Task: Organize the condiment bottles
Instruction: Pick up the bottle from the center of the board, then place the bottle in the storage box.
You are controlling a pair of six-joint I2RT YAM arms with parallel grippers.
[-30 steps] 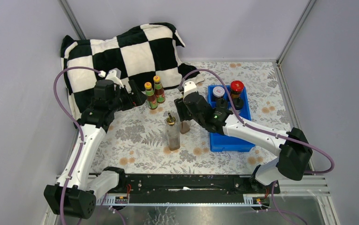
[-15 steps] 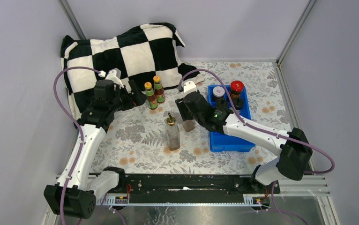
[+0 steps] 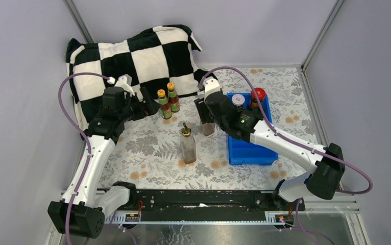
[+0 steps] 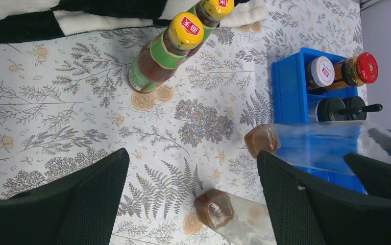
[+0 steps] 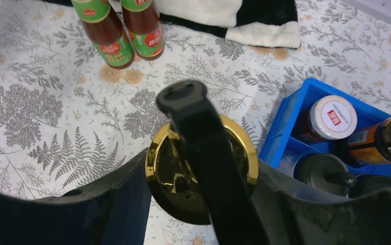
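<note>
Right gripper [image 3: 204,116] pinched a tall clear gold-spouted bottle [image 3: 208,128] near its top, just left of the blue plastic divided tray [image 3: 249,153]
The left gripper [image 4: 192,158] hung spread wide and empty near two orange-capped dark sauce bottles [image 3: 165,108] beside the checkered cushion [image 3: 132,56]; a second gold-spouted bottle [image 3: 187,145] stood mid-table; the white-lidded dark jar [image 3: 238,100], red-lidded jar [image 3: 258,94] and two black-capped shakers [image 4: 331,108] sat in the tray

From high on the near side of the blue tray [image 3: 250,150], your top view looks down wide. Your left wrist view looks down from well left of it; your right wrist view, close above the gold-spouted bottle [image 5: 172,179] just left. All share the tray and orange-capped bottles [image 3: 167,103].
</note>
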